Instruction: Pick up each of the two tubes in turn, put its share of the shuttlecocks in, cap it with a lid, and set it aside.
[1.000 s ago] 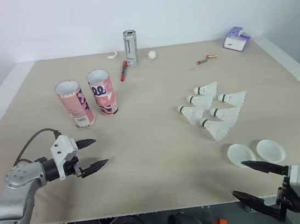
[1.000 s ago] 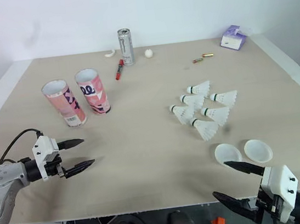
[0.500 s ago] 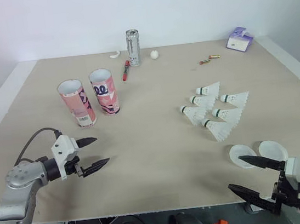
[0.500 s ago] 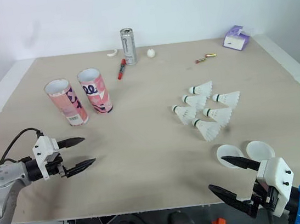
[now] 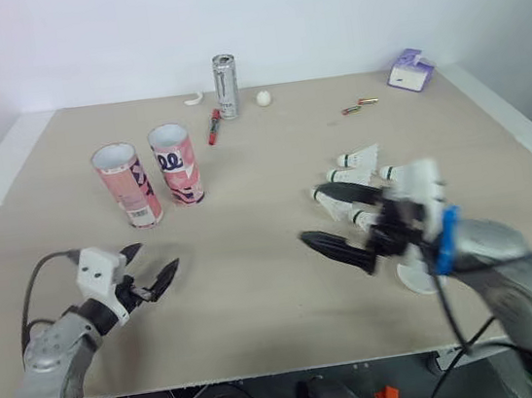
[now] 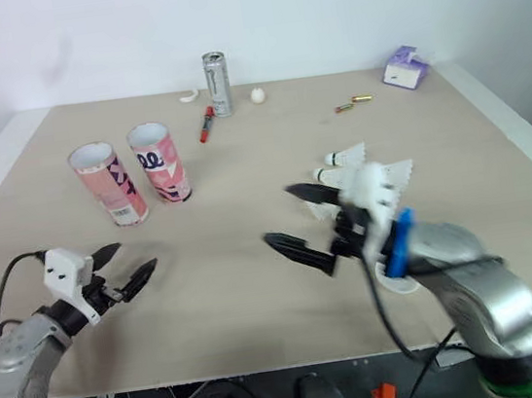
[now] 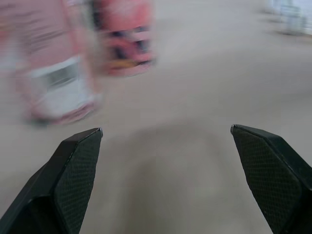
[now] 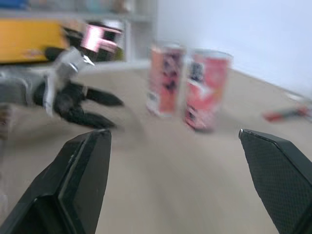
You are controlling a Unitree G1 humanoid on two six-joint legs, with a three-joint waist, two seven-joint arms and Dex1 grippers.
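Beige tabletop [image 5: 259,298] bears two pink tubes [image 5: 127,185] upright and uncapped, left gripper [image 5: 154,258] and right gripper [image 5: 309,216] hover empty, fingers apart, so grasping a tube apparently comes next.

I can read no word or number here. The left tube [image 5: 127,186], near the left edge of the bench [image 5: 250,223], bears a white label with illegible print. The right tube [image 5: 175,165] shows dark looping marks, and the can [image 5: 223,72] at the far edge an unreadable dark emblem.
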